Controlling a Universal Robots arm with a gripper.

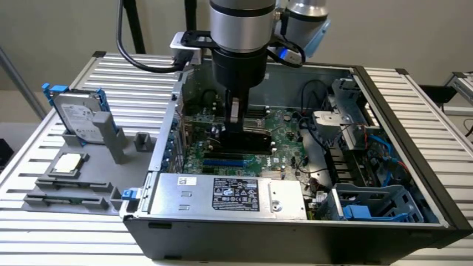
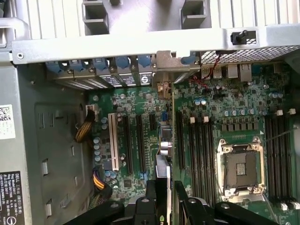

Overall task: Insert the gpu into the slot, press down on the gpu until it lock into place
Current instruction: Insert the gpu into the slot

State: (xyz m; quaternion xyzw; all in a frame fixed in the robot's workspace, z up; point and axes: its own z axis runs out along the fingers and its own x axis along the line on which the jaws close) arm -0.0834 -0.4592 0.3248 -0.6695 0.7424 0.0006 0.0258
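Note:
My gripper [image 1: 235, 128] reaches straight down into the open computer case and is shut on the gpu [image 1: 241, 142], a thin black card held upright on its edge over the green motherboard [image 1: 284, 124]. The blue slot [image 1: 224, 164] lies just in front of the card's lower edge in the exterior view; whether the card touches it I cannot tell. In the wrist view the gpu [image 2: 162, 171] is seen edge-on between the black fingers [image 2: 146, 206]. Its metal bracket [image 2: 164, 70] sits at the case's rear wall.
A silver labelled power-supply box [image 1: 229, 194] fills the case's near side. A blue drive cage [image 1: 369, 208] and cables sit to the exterior view's right. Beside the card are black slots [image 2: 133, 138], a white slot [image 2: 113, 140], memory slots [image 2: 199, 150] and the CPU socket [image 2: 239, 168]. A hard drive [image 1: 77, 119] stands outside.

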